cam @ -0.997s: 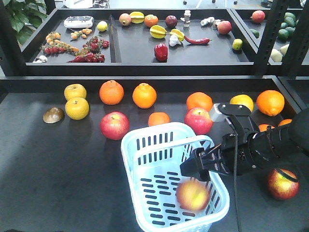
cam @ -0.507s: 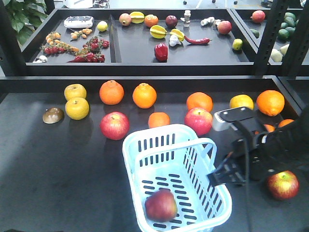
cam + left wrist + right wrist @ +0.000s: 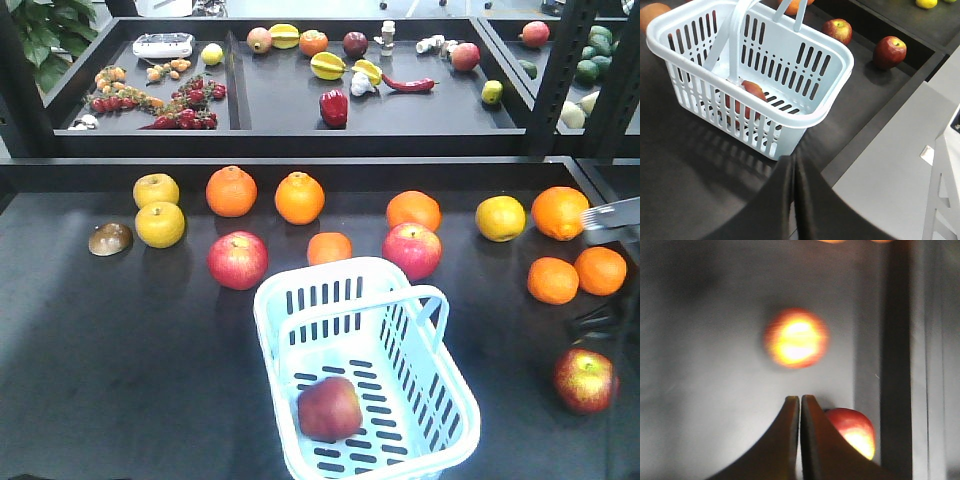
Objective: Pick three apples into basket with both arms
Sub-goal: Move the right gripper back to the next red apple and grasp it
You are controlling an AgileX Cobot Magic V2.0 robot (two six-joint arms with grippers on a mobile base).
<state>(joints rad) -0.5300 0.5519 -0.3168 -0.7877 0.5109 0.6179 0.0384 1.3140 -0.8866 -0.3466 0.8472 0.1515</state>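
Progress, as I judge it, is about a third. One apple (image 3: 330,408) lies in the basket (image 3: 345,290), toward 7 o'clock on its slotted floor, deep red and whole, so three are left to fetch. On the worktop (image 3: 120,350) a second apple (image 3: 238,260) sits at 10 o'clock from the basket. A third apple (image 3: 412,250) is at 1 o'clock, and a fourth apple (image 3: 586,380), patched with yellow, at 3 o'clock. The left pincer (image 3: 794,185) is closed and empty, short of the basket. The right pincer (image 3: 800,430) is likewise closed on nothing, in a blurred view.
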